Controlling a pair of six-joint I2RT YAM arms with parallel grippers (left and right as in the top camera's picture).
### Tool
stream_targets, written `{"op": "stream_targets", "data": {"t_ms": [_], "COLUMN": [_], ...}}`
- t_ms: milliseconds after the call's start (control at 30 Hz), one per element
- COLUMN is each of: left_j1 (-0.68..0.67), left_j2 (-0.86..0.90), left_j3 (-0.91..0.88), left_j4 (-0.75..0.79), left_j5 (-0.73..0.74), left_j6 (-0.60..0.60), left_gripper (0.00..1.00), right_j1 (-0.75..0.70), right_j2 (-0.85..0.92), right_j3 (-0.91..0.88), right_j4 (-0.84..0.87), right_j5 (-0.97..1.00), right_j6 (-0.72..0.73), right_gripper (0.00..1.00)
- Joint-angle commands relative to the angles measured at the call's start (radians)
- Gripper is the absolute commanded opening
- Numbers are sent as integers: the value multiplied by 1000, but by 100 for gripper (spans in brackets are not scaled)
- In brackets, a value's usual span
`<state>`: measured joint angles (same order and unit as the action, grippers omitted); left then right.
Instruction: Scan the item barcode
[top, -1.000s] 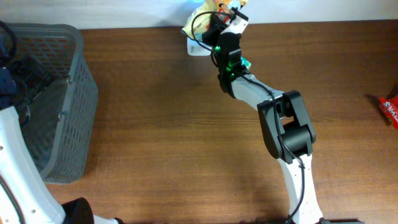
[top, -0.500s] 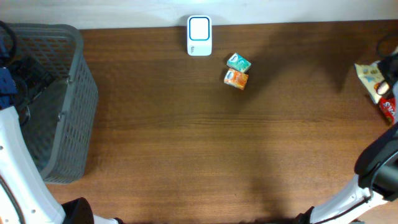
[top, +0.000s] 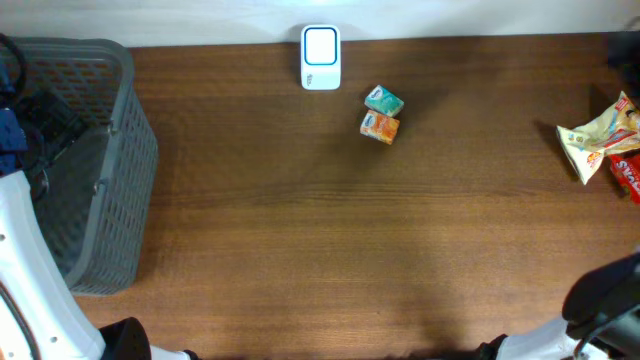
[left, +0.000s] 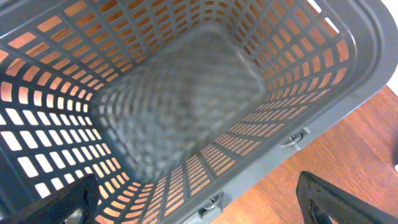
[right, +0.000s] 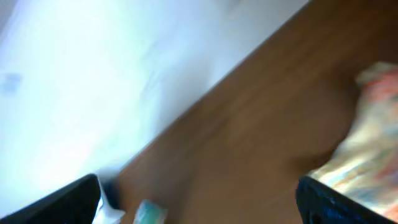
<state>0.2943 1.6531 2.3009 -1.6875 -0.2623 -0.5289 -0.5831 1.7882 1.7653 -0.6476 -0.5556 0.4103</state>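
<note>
Overhead view: at the far left of the frame a grey basket (top: 70, 160) stands on the wooden table (top: 300, 230). The left wrist view shows the left gripper (left: 194, 190) hanging over it, fingers spread wide with nothing between them and only the basket's empty floor below. At top centre, against the table's far edge, lies the white scanner (top: 320, 58), its window facing up. Just right of it and a little lower sit a teal box (top: 384, 100) and an orange box (top: 379, 127), touching or nearly so.

Well apart from these, at the right edge of the frame, a crumpled snack packet (top: 598, 136) lies flat, its long axis running from lower left to upper right, with a red packet (top: 628, 172) just beside it.

The right wrist view is blurred, but it shows the right gripper (right: 199, 196) with its fingers wide apart and empty. The snack packet appears at that frame's right edge, just past the right finger, and a teal shape shows at the bottom left.

The right arm is plainly the nearer one to every item. Whichever item goes next, the scanner lies leftward and toward the top of the overhead frame.
</note>
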Motion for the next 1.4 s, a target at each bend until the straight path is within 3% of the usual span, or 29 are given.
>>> {"op": "stream_targets", "data": {"t_ms": [0,33,100,200,267,500,567,633,733,967,1000,1067,1200,1267,1367], "left_j1": [2,2,2,2,2,2,2,2,2,2,2,2,2,2,2], "left_j2": [-3,-3,-3,-3,-3,-3,-3,-3,-3,-3,-3,-3,-3,-3,-3], "left_j3": [3,3,3,3,3,3,3,3,3,3,3,3,3,3,3], "left_j4": [0,0,0,0,0,0,0,0,0,0,0,0,0,0,0], "left_j5": [-4,-4,-4,-4,-4,-4,-4,-4,-4,-4,-4,-4,-4,-4,-4], "left_j6": [-9,-9,-9,-9,-9,-9,-9,-9,-9,-9,-9,-9,-9,-9,-9], "left_gripper": [99,99,99,99,99,99,99,99,99,99,99,99,99,99,99], "right_j1": [235,334,511,621,660,697,699,699,701,702,703,703,733,792,943], "right_j2": [106,161,298,456,523,439,348,336,392,526,536,531,365,296,315], "right_j3": [-14,-15,-15,-15,-15,-12,-12,-12,-13,-13,-13,-13,31,101,124], "right_j4": [-103,-115,-72,40,58,-266,-241,-146,-39,8,9,5,2,32,257], "right_j5": [-140,-126,42,120,119,-55,78,241,208,143,141,140,132,358,860], "right_j6": [-297,-401,-403,-402,-386,-345,-414,-415,-422,-402,-402,-401,-395,-409,-626], "right_gripper": [87,84,80,80,69,64,73,73,53,43,34,4,4,4,4]}}
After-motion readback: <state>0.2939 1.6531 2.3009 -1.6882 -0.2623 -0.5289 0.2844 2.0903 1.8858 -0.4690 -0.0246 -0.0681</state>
